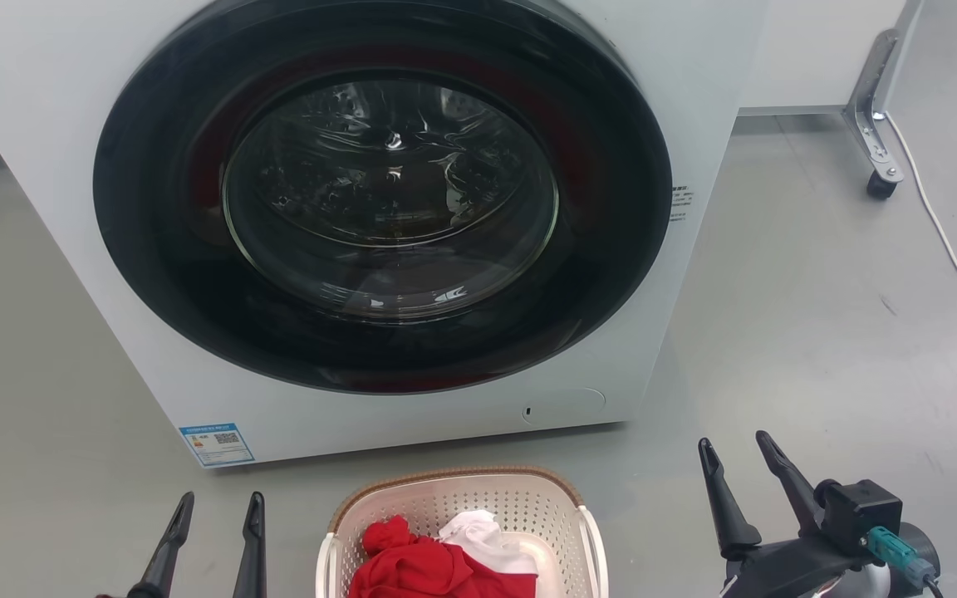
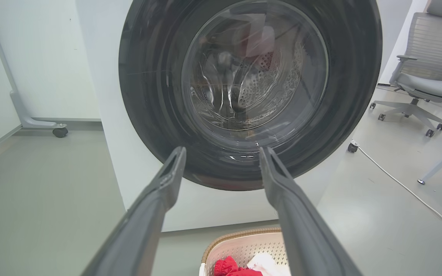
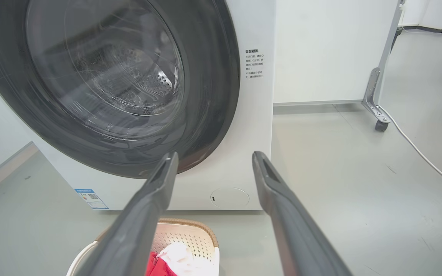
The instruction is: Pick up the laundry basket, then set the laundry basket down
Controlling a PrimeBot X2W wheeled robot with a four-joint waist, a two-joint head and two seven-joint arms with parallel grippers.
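Observation:
The laundry basket point(image 1: 528, 503), cream perforated plastic with a brown woven-look rim, stands on the floor just in front of the washing machine, at the head view's bottom middle. Red and white clothes lie in it. My left gripper point(image 1: 219, 502) is open to the basket's left, apart from it. Right of the basket, my right gripper point(image 1: 736, 448) is open too, with nothing between its fingers. The basket's far rim point(image 2: 240, 234) appears low between the left fingers, and the basket point(image 3: 190, 237) shows again low in the right wrist view.
A white front-loading washing machine point(image 1: 678, 108) with a closed dark round door fills the space ahead. A wheeled partition leg point(image 1: 877, 149) and a white cable point(image 1: 952, 249) lie on the grey floor at the right. An office chair point(image 2: 428, 76) stands further right.

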